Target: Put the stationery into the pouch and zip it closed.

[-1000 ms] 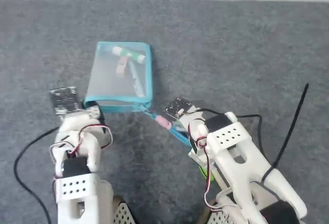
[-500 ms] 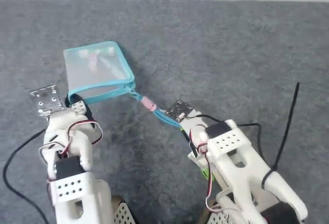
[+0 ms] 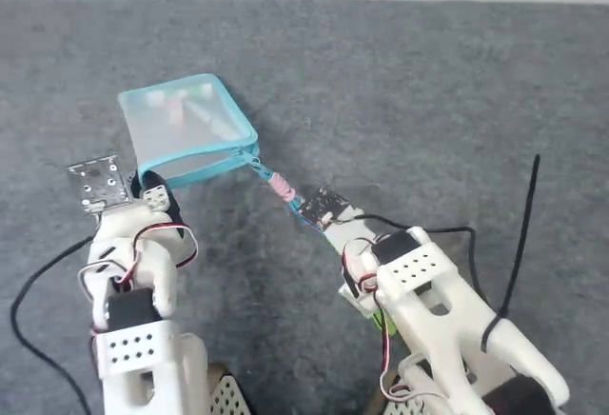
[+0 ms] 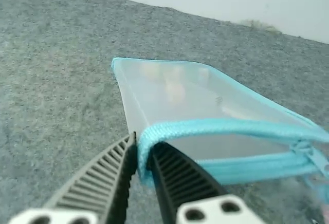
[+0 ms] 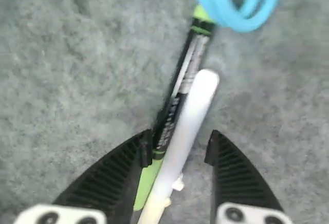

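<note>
Pouch [image 3: 186, 134] holds stationery [image 3: 203, 114], left tool [image 4: 143, 144] pinching its rim; right tool [image 5: 180, 139] spread around pens [image 5: 193, 108].

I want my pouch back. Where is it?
In the high view the pouch lies on the carpet at the left, its near corner pinched in the left gripper.

High view: up high, near side, looking down over the table [image 3: 428, 82].
Left wrist view: low, very close to the pouch [image 4: 205, 106], facing far.
Right wrist view: very close, looking down at the table.
Shared: the pouch, in high and left wrist views.
</note>
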Controlling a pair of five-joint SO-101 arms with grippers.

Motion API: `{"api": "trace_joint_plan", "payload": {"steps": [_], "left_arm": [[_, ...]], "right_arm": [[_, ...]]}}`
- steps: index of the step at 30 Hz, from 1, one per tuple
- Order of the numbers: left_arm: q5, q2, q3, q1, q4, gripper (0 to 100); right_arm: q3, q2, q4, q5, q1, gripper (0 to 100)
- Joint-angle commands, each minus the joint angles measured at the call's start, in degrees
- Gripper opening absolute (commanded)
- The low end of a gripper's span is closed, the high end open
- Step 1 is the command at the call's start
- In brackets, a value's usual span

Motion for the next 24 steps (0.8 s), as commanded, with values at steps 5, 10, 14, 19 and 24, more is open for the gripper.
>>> {"api": "trace_joint_plan", "payload": {"steps": [5, 10, 14, 19, 24], "left_arm": [[0.62, -1.05, -3.03, 3.52, -0.35, 1], [0.62, -1.05, -3.03, 3.78, -0.44, 1], [0.62, -1.05, -3.03, 3.78, -0.35, 1], [0.62, -1.05, -3.03, 3.69, -0.35, 1], [0.62, -1.05, -2.95, 3.69, -0.35, 1]], "right_arm": [[-7.47, -0.84, 2.33, -0.70, -0.92, 24.9], [-5.36, 2.95, 0.04, -0.62, -3.65, 24.9], [-5.19, 9.45, -2.86, -0.62, -5.67, 24.9], [-6.24, 14.64, -3.82, -0.62, -2.77, 22.7], [-9.14, 16.04, -3.91, -0.62, 6.73, 7.7]]}}
